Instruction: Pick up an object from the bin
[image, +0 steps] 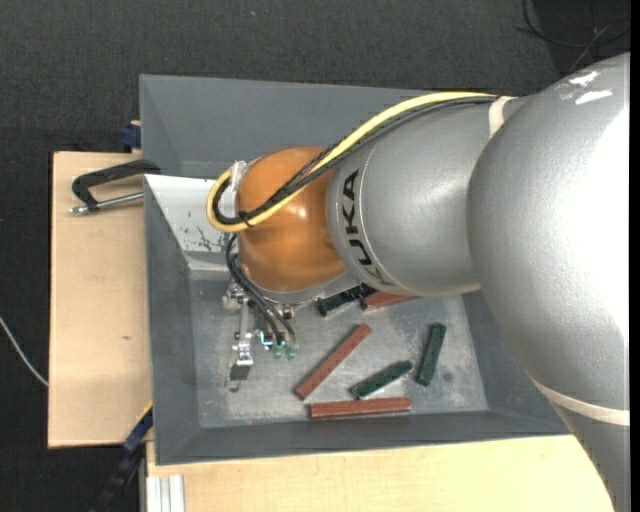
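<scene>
Sticks lay loose on the floor of the grey bin (170, 330): a tilted brown stick (332, 361) near the middle, a flat brown stick (360, 407) at 6 o'clock by the wall, a dark green stick (380, 379) between those two, and a second dark green stick (431, 353) at 4 o'clock. The gripper (258, 350) hung low over bare floor at 8 o'clock, under the arm's big orange cover (285, 230). The tilted brown stick was the nearest thing, near the gripper at its 3 o'clock but apart from it, and it was not clear whether the gripper was apart or together.
</scene>
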